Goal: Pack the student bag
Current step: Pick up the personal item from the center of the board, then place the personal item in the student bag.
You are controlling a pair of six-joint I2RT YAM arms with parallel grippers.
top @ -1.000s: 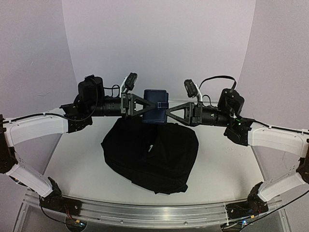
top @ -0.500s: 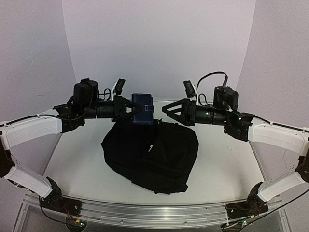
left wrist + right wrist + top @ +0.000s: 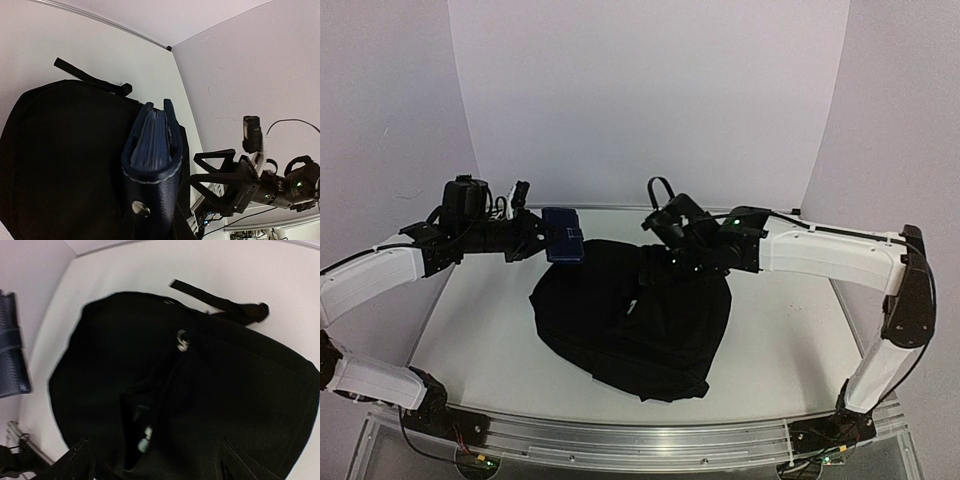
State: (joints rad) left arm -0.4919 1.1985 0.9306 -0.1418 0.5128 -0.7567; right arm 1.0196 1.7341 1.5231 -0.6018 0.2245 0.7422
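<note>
The student bag [image 3: 630, 320] lies flat in the middle of the table [image 3: 790, 340]. Its zipper [image 3: 181, 340] seems only partly drawn, so the mouth is a narrow slit. The risk, I think, is that the dark blue pouch [image 3: 563, 236] catches on the edge of this slit and slides off over the fabric, because nothing holds the soft mouth wide. The left gripper [image 3: 548, 236] pinches this pouch just beyond the bag's far left edge, in the air. The right gripper [image 3: 196, 169] hangs over the bag's far right part, fingers spread wide and holding nothing.
</note>
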